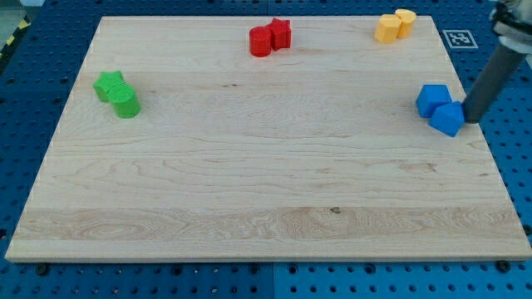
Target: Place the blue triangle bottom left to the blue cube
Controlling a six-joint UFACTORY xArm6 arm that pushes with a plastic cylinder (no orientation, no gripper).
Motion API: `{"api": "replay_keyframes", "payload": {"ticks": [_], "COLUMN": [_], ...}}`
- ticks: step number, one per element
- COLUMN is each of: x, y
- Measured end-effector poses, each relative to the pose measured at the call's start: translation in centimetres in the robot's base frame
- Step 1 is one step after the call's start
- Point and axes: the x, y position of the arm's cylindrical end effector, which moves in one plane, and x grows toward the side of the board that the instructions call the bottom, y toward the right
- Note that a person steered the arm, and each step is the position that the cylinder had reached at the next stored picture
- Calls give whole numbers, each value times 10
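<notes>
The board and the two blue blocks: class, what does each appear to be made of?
The board looks like pale, unpainted wood: grain lines and a small knot show. The blue blocks have smooth, even colour, likely painted wood or plastic; the picture cannot settle which.

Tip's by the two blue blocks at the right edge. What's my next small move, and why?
Probably a short push toward the view's left. My tip sits just right of the lower blue block, seemingly the triangle, which touches the upper blue block at its lower right; it needs to end lower left.
</notes>
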Motion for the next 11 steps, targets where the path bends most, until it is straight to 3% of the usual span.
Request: {"api": "replay_keyframes", "payload": {"ticks": [2, 5, 8, 11], "x": [13, 25, -11, -1], "y": [-16, -85, -100, -124]}}
